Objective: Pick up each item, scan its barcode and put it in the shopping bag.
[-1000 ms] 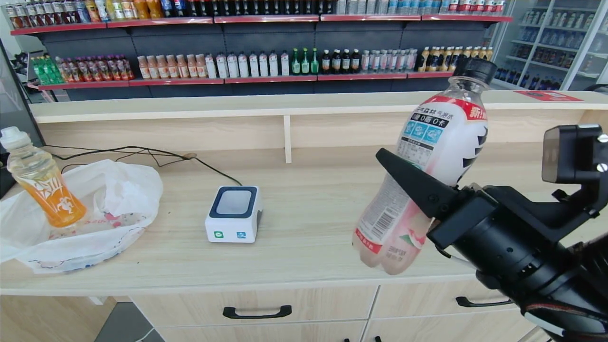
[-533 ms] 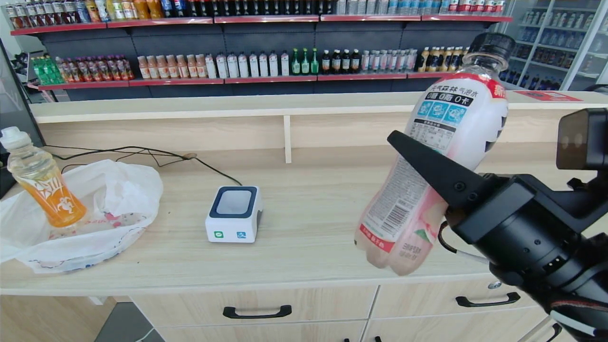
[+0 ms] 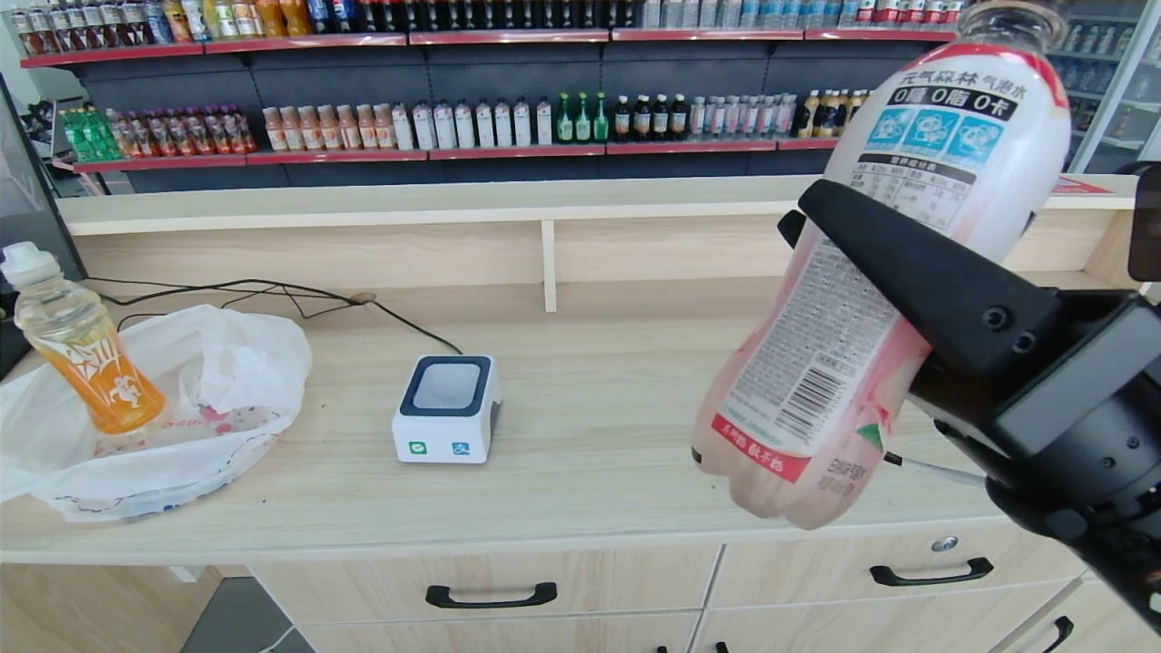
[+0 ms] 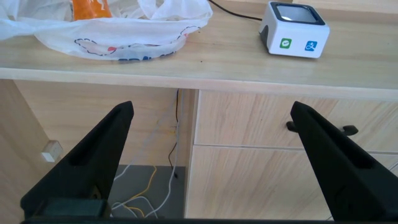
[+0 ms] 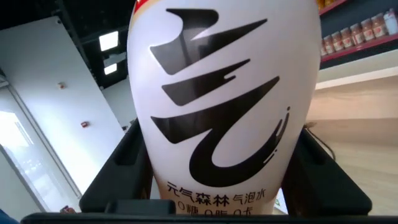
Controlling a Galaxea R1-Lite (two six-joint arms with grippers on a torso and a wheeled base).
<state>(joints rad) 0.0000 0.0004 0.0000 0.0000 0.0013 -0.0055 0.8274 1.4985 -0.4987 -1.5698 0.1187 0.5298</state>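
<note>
Up and closer to the head camera over the last second went the right tool with the peach soda bottle, so that the cap end now runs off the top edge of the head view, while the scanner, the shopping bag and the orange drink bottle lie where they were. That right tool is pinching the peach soda bottle around its middle – one black finger crosses the label in the head view, and both flank the bottle in the right wrist view. The bottle hangs in the air over the right part of the tabletop, tilted with its base low and to the left. Its barcode panel faces the head camera. It is well apart from the scanner, which sits near the middle of the tabletop with its window facing up. On the left the white shopping bag lies crumpled open, and the orange drink bottle stands in it, leaning. A black cable trails behind the bag toward the scanner. The left tool is spread wide with nothing between its fingers – below the tabletop's front edge, facing the drawers.
</note>
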